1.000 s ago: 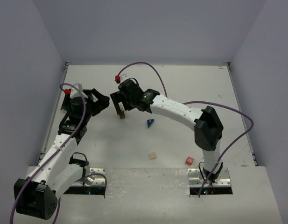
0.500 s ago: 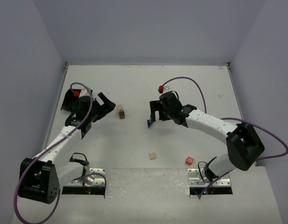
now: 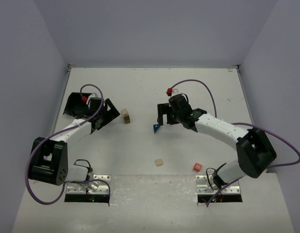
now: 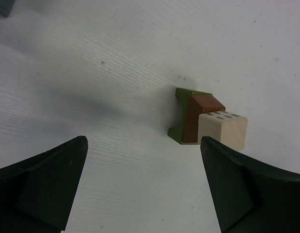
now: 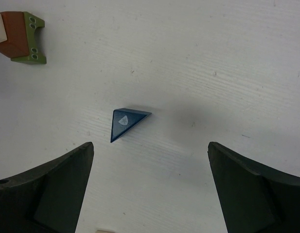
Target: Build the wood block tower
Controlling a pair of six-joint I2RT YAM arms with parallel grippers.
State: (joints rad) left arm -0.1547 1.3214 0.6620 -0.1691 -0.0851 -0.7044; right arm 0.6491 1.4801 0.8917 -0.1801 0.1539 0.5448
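Observation:
A short stack stands left of centre: an olive-green oblong at the bottom, a reddish-brown block on it, and a tan cube on top. My left gripper is open just left of the stack, nothing between its fingers. The blue wedge lies alone on the table. My right gripper hovers open over the wedge, which shows just ahead of its fingertips. Nearer the arms lie a loose tan cube and a red cube.
Grey walls close in the white table at the back and on both sides. Purple cables loop over both arms. The arms' base plates sit at the near edge.
My right gripper has left the stack and swung right to the blue wedge. My left arm has folded back, its gripper still pointing at the stack. No block has moved.

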